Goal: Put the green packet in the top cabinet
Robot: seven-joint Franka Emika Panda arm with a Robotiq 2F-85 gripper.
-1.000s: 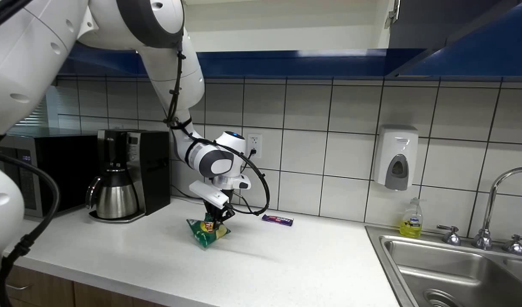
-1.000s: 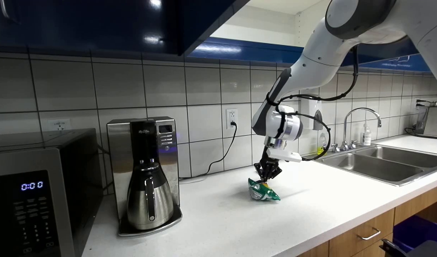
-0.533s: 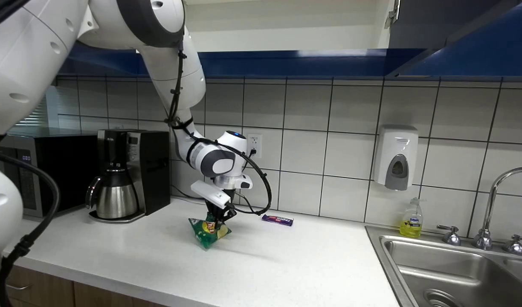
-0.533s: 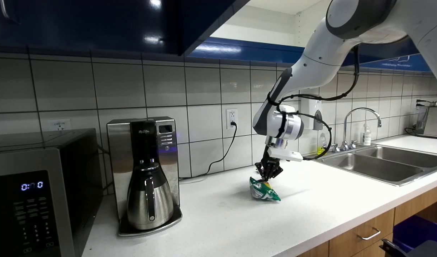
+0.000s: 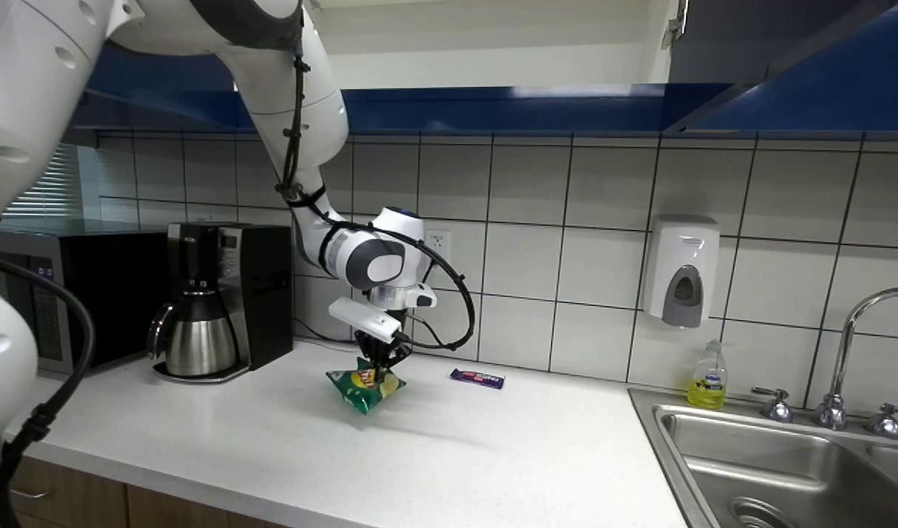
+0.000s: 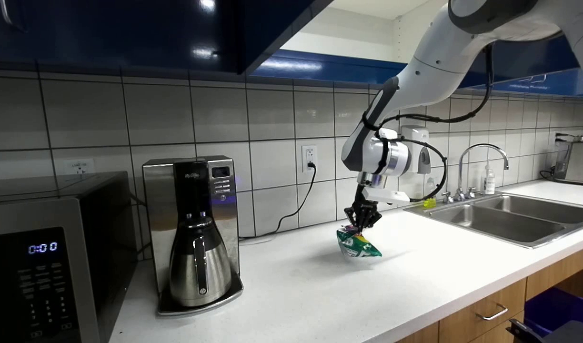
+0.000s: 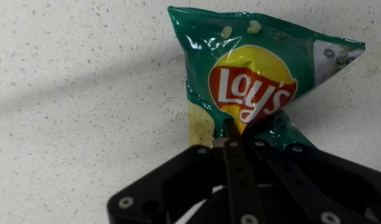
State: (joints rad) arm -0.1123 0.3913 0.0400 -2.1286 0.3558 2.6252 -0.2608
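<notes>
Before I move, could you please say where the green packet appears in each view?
In an exterior view: green packet, lower, left of centre.
In an exterior view: green packet, lower, right of centre.
Wrist view: green packet, mostly upper right.
Shared landmark: gripper, pinching the packet.

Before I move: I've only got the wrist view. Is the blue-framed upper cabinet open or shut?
Observer: Open. Both exterior views show the white inside of the blue-framed upper cabinet.
Operator: Copy. Anything small lying on the speckled white countertop besides the shiny green Lay's packet?
Observer: A purple wrapped bar lies apart from the packet, close to the white tiled wall.
Operator: Any tall appliance on the same countertop?
Observer: Yes, in both exterior views a boxy steel-and-black coffee maker stands on it, apart from the packet.
</notes>
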